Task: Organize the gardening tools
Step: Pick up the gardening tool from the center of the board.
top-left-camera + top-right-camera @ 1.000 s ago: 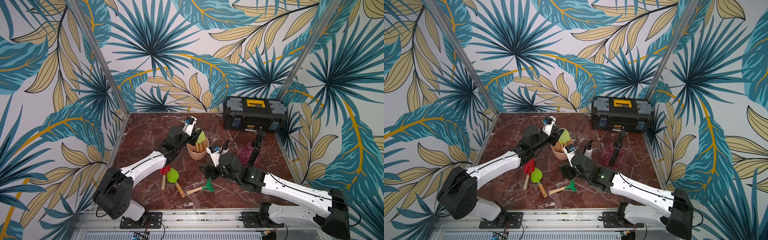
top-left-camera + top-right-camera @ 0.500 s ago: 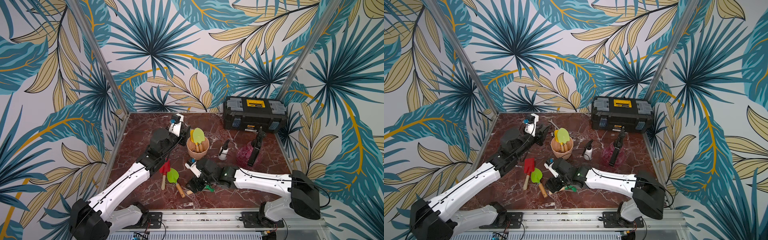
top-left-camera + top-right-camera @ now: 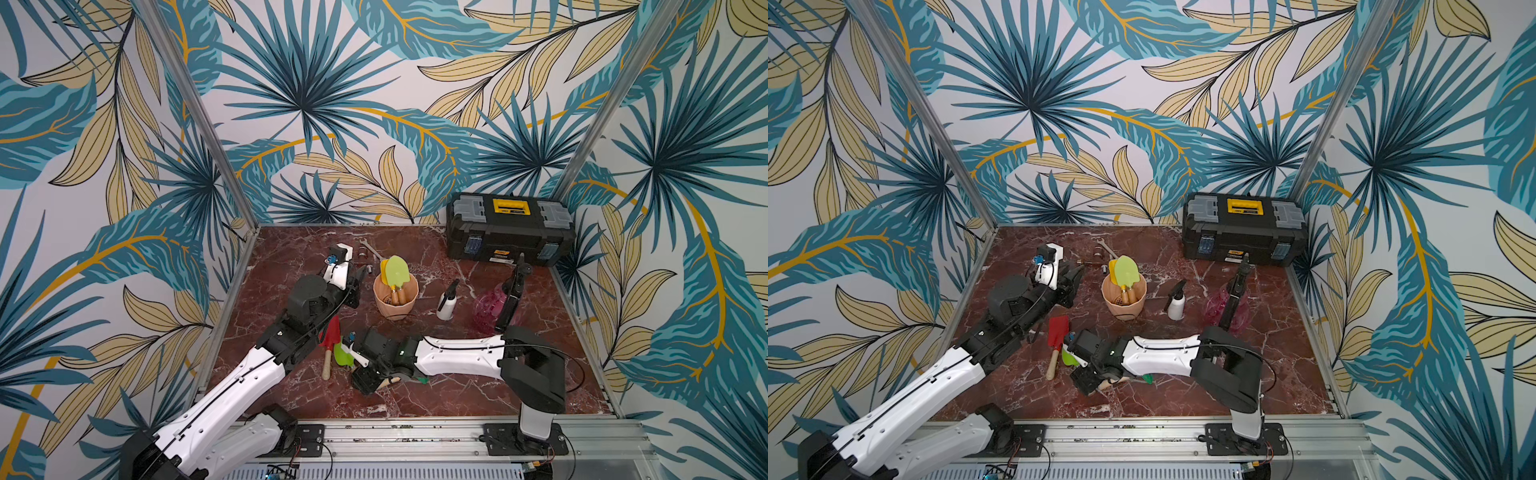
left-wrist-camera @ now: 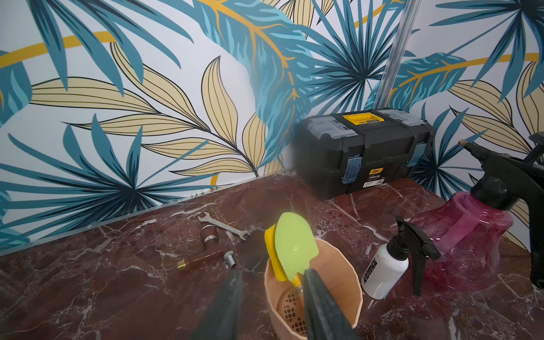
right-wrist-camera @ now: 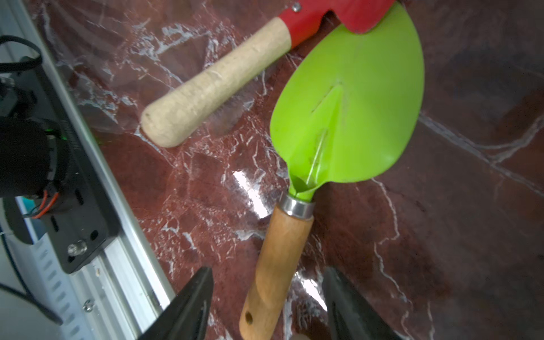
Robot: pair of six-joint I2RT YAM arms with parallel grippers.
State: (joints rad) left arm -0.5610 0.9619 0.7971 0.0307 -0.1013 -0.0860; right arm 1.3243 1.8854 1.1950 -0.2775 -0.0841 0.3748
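- Since half a second ago the right gripper (image 5: 268, 272) has slid over the green spade (image 5: 350, 97); its jaws stand apart either side of the wooden handle, not pressing it
- That spade lies flat on the table (image 3: 457, 395), its blade tip under the red spade (image 5: 312, 14)
- The left gripper (image 4: 272, 275) is spread and empty, just beside the pot (image 3: 409, 305)

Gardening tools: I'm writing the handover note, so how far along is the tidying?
Done: a yellow spade and a green spade stand in the pot. In hand: the right gripper, jaws open, straddles the handle of the second green spade, not yet closed. Left: the red spade, the mostly hidden rake, the spray bottle and the pink sprayer, all outside the pot. The left gripper is open and empty.
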